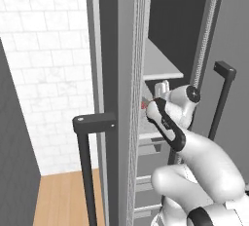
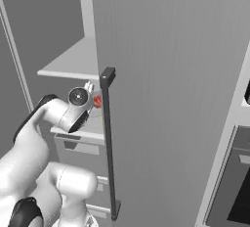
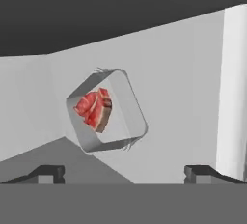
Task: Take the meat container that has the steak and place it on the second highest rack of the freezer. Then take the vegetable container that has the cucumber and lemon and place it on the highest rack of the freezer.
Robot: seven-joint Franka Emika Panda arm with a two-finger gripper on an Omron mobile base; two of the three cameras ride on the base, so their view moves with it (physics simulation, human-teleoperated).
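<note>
While the arm reaches into the open freezer point(image 1: 165, 35), the hand view gives us the meat container point(image 3: 107, 110) just left of centre, a clear, rounded-corner tub seen rotated like a diamond, one corner up near the top middle and another down toward the lower left. Its open face is turned toward the camera, and the red steak point(image 3: 94, 108) sits inside, its long side slanting from lower left to upper right. It rests on a pale grey rack point(image 3: 72, 162), close to the back wall.

And the gripper point(image 3: 124, 172) — jaws spread wide, the two dark fingertips point(image 3: 48, 172) far apart at the bottom left and bottom right, nothing between them, touching nothing; the tub sits clear above them.

Over in the left base view, a speck of red peeks out mid-frame beside the wrist, under a grey shelf point(image 1: 163, 66). From the right base view, that red sits just left of the door handle point(image 2: 109, 143).
</note>
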